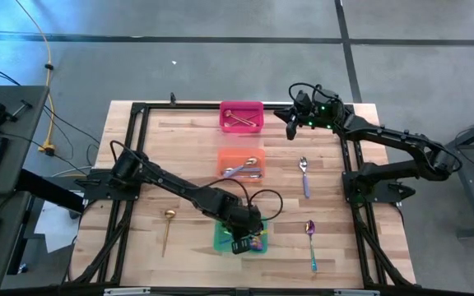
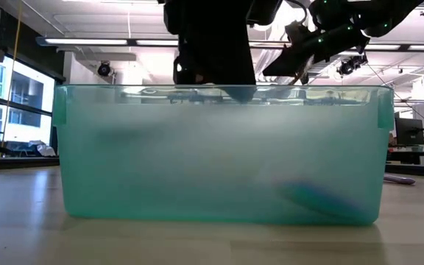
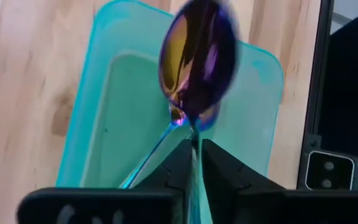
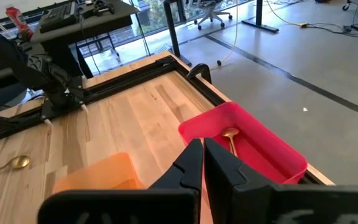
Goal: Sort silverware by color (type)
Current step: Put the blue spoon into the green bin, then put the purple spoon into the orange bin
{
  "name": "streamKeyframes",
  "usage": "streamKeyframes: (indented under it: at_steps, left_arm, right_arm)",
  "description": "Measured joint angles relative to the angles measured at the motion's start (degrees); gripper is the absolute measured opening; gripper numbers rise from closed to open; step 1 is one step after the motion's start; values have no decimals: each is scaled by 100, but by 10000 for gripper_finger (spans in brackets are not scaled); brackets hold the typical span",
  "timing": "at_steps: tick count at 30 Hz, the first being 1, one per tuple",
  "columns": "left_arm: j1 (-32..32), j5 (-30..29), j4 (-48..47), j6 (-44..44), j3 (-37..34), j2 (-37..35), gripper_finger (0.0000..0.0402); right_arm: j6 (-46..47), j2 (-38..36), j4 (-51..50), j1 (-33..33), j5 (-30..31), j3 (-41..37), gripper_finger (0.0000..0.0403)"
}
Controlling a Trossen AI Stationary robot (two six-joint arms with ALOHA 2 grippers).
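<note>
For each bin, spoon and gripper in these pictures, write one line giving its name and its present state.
Green bin: on table, left gripper above it.
Iridescent spoon: held over green bin.
Left gripper: shut on iridescent spoon.
Right gripper: shut, empty, raised near pink bin.
Pink bin: holds gold utensils.
Orange bin: holds silver utensils.
Gold spoon: loose on table.

Wooden table (image 1: 188,156) with black frame rails along the edges. Pink bin (image 1: 242,116) at the middle of the far edge, orange bin (image 1: 241,162) at the centre, green bin (image 1: 239,235) by the near edge. Gold spoon (image 1: 168,228) toward the near left corner; silver spoon (image 1: 304,175) right of centre; iridescent spoon (image 1: 311,242) toward the near right corner.
</note>
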Motion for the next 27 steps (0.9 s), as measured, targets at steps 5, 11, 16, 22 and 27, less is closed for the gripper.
streamKeyframes:
  at_steps: [5,11,16,22,27]
  left_arm:
    - [15,145,-196,10,0,-76,49]
    - [36,240,-764,195,-2,-363,49]
    - [200,91,-1046,173,0,-861,6]
    - [533,-33,-692,334,-418,-1391,1]
    - [813,143,458,339,-1923,-2254,0]
  right_arm:
    - [0,0,0,0,2,0,0]
    - [0,-2,-140,0,-3,0,0]
    - [0,-2,-761,0,-44,0,0]
    - [37,-2,-1607,0,-48,0,0]
    - [147,-2,-2014,2,-14,0,0]
